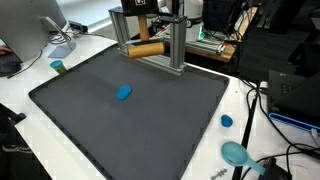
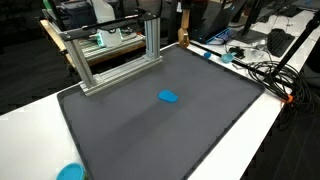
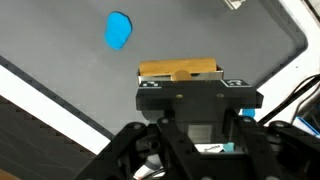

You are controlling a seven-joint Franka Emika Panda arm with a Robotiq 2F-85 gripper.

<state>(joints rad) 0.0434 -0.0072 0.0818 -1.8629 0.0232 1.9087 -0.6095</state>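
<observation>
1. Far left in an exterior view, a small green cup (image 1: 58, 67) stands just off the dark grey rubbery mat (image 1: 110, 130).
2. Next, a bright blue lump (image 3: 118, 30), smooth and rounded, lies on the mat well apart from me.
3. The tan wooden cylinder (image 3: 178, 70) sits right at the tips of my claw (image 3: 182, 88), up in the air outside the silver aluminium-bar frame (image 1: 178, 45) at the mat's back edge. I judge it light, stiff, dry-grained and sturdy. Its rounded long sides, taken mid-length, look like the best hold.
4. My own black body hides my fingertips, but I have the cylinder clamped and lifted.
5. Rightmost, a small blue round cap (image 1: 227, 121) and a teal scoop (image 1: 236, 153) lie beyond the mat.
</observation>
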